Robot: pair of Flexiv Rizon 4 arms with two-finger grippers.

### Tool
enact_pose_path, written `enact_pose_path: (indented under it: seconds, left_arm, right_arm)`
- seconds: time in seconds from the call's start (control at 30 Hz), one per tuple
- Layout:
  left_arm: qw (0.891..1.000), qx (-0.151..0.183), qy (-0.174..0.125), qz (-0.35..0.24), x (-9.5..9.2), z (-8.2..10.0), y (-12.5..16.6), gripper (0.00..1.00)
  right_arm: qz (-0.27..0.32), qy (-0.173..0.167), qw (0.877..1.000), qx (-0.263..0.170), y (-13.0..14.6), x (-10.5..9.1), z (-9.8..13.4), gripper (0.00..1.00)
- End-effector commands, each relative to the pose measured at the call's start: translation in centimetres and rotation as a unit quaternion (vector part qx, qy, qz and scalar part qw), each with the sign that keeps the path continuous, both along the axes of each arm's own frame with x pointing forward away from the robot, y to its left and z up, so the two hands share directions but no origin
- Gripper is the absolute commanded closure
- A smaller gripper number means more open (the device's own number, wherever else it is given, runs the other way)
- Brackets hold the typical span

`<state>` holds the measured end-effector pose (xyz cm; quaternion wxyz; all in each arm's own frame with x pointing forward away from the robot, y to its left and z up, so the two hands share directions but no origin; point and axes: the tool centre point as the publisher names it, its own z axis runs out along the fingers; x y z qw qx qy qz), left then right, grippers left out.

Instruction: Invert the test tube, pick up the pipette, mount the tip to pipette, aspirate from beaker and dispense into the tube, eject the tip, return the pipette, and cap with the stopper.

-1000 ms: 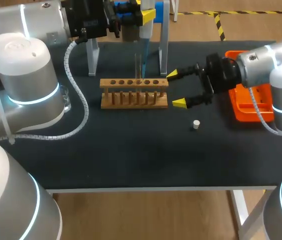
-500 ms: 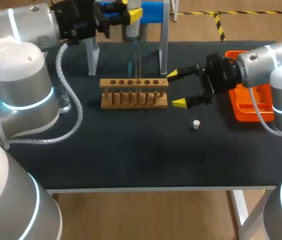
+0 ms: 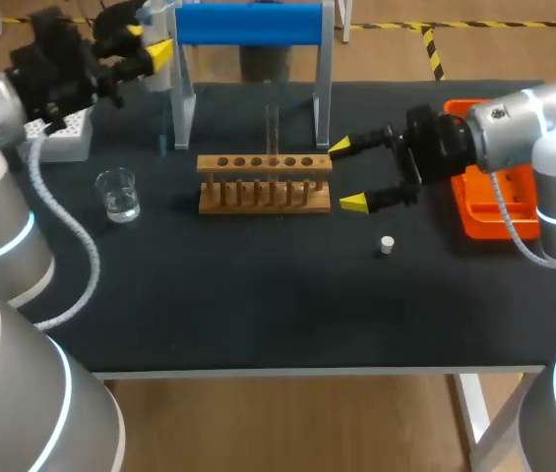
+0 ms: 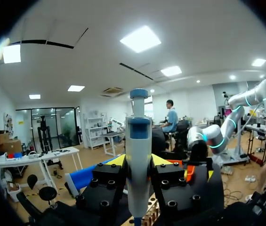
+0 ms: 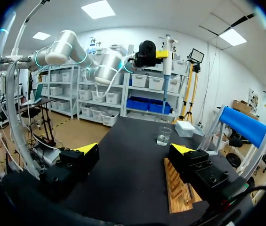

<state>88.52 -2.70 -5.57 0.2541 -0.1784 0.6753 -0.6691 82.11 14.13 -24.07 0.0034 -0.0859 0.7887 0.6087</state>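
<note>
Overhead look at a dark table [image 3: 258,305] with two robot arms reaching in from the sides. At the far left, left gripper [image 3: 148,41] clamped on a pipette [image 4: 138,141], held upright near a white tip box [image 3: 61,138] and just beside the left post of a blue-topped stand [image 3: 248,25]. Close up from the left wrist: yellow-tipped fingers [image 4: 116,161] pressed against the white barrel from both sides, blue plunger standing free above. Blue tip mounted on the slim lower end. Right gripper [image 3: 348,175] spread wide and empty, just beside the right end of a wooden rack [image 3: 265,192]. Glass test tube [image 3: 273,123] upright in the rack. Small white stopper [image 3: 387,245] lying on the table near the right gripper. Beaker [image 3: 118,194] of clear liquid left of the rack, apart from it. Orange tray [image 3: 476,218] under the right arm.

Pipette likely light, stiff, smooth plastic; best taken around the thick barrel below the plunger, leaving the plunger free to press. Slim lower end probably easy to knock or bend, so better kept vertical and clear of the stand. Tube and beaker likely fragile glass; gentle contact only
</note>
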Motion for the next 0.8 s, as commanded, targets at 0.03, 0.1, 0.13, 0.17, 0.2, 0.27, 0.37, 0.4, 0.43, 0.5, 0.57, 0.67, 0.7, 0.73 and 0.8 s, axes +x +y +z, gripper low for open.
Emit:
enact_pose_path:
  seconds: [0.03,0.1,0.13,0.17,0.2,0.27,0.37,0.4,0.43,0.5,0.57,0.67,0.7,0.73,0.8]
  left_arm:
    - [1.000,-0.018,-0.014,-0.007,-1.8,-1.4,5.1,1.00]
    - [1.000,-0.023,-0.017,-0.006,-1.5,-1.9,5.9,1.00]
    - [1.000,-0.024,-0.018,-0.005,-1.3,-2.1,6.2,1.00]
    - [0.999,-0.026,-0.019,-0.006,-1.2,-2.4,6.5,1.00]
    - [0.999,-0.026,-0.019,-0.007,-1.0,-2.7,6.9,1.00]
    - [0.999,-0.026,-0.020,-0.011,-0.7,-3.2,7.5,1.00]
    - [0.999,-0.026,-0.022,-0.012,-0.2,-3.6,8.3,1.00]
    - [0.999,-0.027,-0.023,-0.013,0.1,-3.8,8.7,1.00]
    - [0.999,-0.027,-0.022,-0.013,0.4,-4.1,9.1,1.00]
    - [0.999,-0.027,-0.021,-0.013,0.7,-4.2,9.2,1.00]
    - [0.999,-0.027,-0.018,-0.015,1.2,-4.6,9.7,1.00]
    - [0.999,-0.027,-0.015,-0.017,1.7,-4.9,9.9,1.00]
    - [0.999,-0.027,-0.014,-0.018,1.9,-4.9,9.8,1.00]
    - [0.999,-0.026,-0.012,-0.020,2.1,-5.0,9.8,1.00]
    - [0.999,-0.026,-0.011,-0.023,2.5,-5.2,9.8,1.00]
  right_arm:
    - [0.000,0.000,1.000,-0.001,-0.1,0.0,0.1,0.00]
    - [0.000,0.000,1.000,-0.001,-0.1,0.0,0.1,0.00]
    - [0.000,0.000,1.000,-0.001,-0.1,0.0,0.1,0.00]
    - [0.000,0.000,1.000,-0.001,-0.1,0.0,0.1,0.00]
    - [0.000,0.000,1.000,-0.001,-0.1,0.0,0.1,0.00]
    - [0.000,0.000,1.000,-0.001,-0.1,0.0,0.1,0.00]
    - [0.000,0.000,1.000,-0.001,-0.1,0.0,0.1,0.00]
    - [0.000,0.000,1.000,-0.001,-0.1,0.0,0.1,0.00]
    - [0.000,0.000,1.000,-0.001,-0.1,0.0,0.1,0.00]
    - [0.000,0.000,1.000,-0.001,-0.1,0.0,0.1,0.00]
    - [0.000,0.000,1.000,-0.001,-0.1,0.0,0.1,0.00]
    - [0.000,0.000,1.000,-0.001,-0.1,0.0,0.1,0.00]
    - [0.000,0.000,1.000,-0.001,-0.1,0.0,0.1,0.00]
    - [0.000,0.000,1.000,-0.001,-0.1,0.0,0.1,0.00]
    - [0.000,0.000,1.000,-0.001,-0.1,0.0,0.1,0.00]
